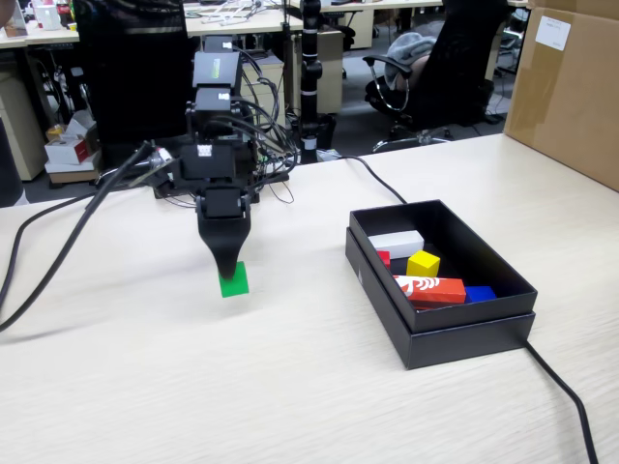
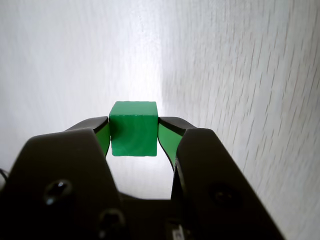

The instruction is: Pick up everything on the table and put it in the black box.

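Item: green cube (image 2: 133, 129); we are clamping it between the gripper (image 2: 133, 131) jaws, low over the desk (image 1: 145, 387), well left of the black box (image 1: 464, 333) in the fixed view; yellow cube (image 1: 423, 263) already boxed; next, we judge, lifting and carrying boxward.

Green cube (image 2: 133, 128), black box (image 1: 464, 333) (red-and-white carton (image 1: 431, 288) inside).
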Tool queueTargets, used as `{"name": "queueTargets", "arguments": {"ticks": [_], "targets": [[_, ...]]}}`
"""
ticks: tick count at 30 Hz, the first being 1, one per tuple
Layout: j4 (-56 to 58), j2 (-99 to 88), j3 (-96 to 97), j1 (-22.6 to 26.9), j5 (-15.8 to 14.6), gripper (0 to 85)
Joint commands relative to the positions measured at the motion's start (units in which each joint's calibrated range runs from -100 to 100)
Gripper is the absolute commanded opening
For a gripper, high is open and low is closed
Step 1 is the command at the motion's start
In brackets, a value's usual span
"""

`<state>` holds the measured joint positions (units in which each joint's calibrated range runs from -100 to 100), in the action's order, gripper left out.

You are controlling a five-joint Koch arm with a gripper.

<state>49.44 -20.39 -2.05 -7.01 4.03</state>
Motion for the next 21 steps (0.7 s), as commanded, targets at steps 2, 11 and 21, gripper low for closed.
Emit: {"name": "queueTargets", "arguments": {"ticks": [2, 11, 21], "targets": [[7.02, -9.96, -10.91, 5.96, -2.83, 1.1], [7.97, -5.95, -23.97, 20.76, -8.89, 1.1], [5.98, 11.50, -25.96, 23.20, -10.21, 1.2]]}}
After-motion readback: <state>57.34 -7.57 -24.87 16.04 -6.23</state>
